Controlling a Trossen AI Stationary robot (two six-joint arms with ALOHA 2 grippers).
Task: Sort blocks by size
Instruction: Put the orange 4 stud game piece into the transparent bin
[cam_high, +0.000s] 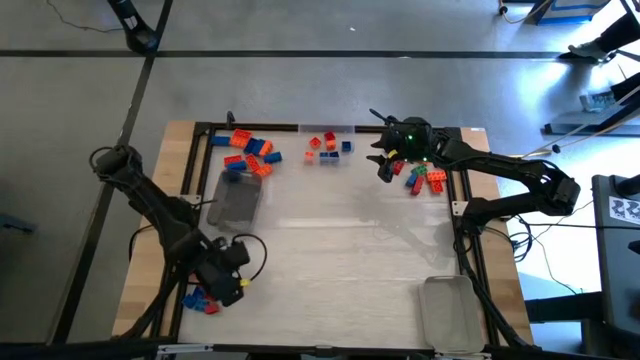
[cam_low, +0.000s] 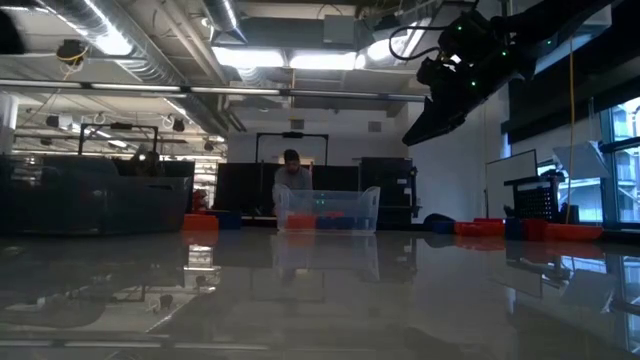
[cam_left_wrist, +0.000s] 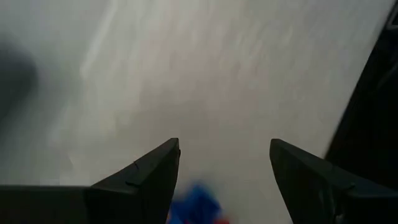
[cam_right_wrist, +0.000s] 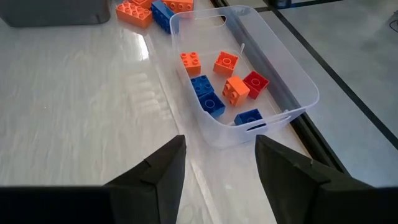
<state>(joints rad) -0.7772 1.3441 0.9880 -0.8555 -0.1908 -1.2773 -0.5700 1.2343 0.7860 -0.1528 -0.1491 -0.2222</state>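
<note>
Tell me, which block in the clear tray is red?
The red block lying against the clear tray's long wall, beside an orange one. The tray's other blocks are orange or blue.

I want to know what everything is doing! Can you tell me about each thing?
Left pincer: open, empty, over a blue brick.
Right pincer: open, empty, near the clear tray.
Clear tray: upright, holding small bricks.
Loose bricks: lying on the table.

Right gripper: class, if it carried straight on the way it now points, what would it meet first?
Probably the clear tray holding small blocks. The right gripper is open, empty and aimed at the tray's near end, though depth is hard to judge.
</note>
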